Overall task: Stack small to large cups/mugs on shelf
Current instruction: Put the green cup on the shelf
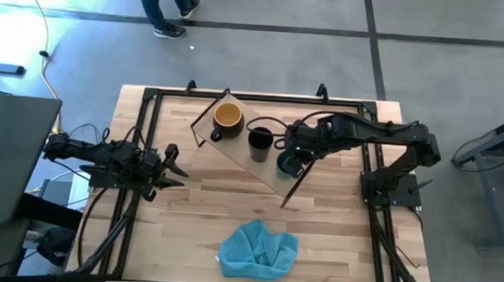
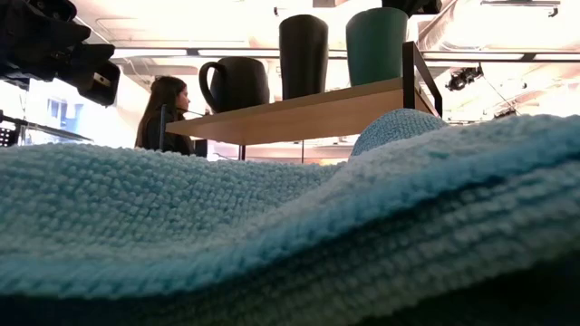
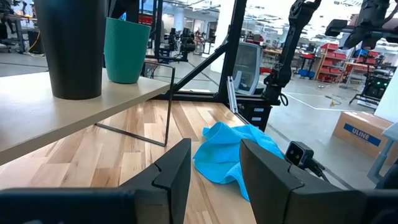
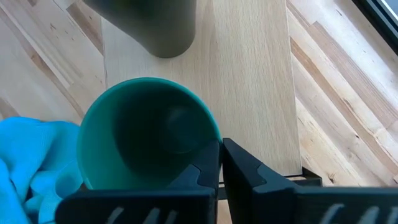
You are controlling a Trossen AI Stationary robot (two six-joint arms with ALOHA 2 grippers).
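Cups stand in a row along the shelf (image 1: 238,153): the yellow-orange mug (image 1: 227,118) (dark handle) at its left end, the black cup (image 1: 260,142) mid-board, the green cup (image 1: 288,164) nearest its right end. Left of the shelf, well apart, the left gripper (image 1: 175,166) waits with fingers spread. Over the shelf's right end, the right gripper (image 4: 219,171) pinches the green cup's rim.

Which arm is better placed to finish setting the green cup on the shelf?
Right. Its hand is over the green cup on the shelf, fingers pinching the rim. The left hand waits open at the table's left edge, away from the cups.
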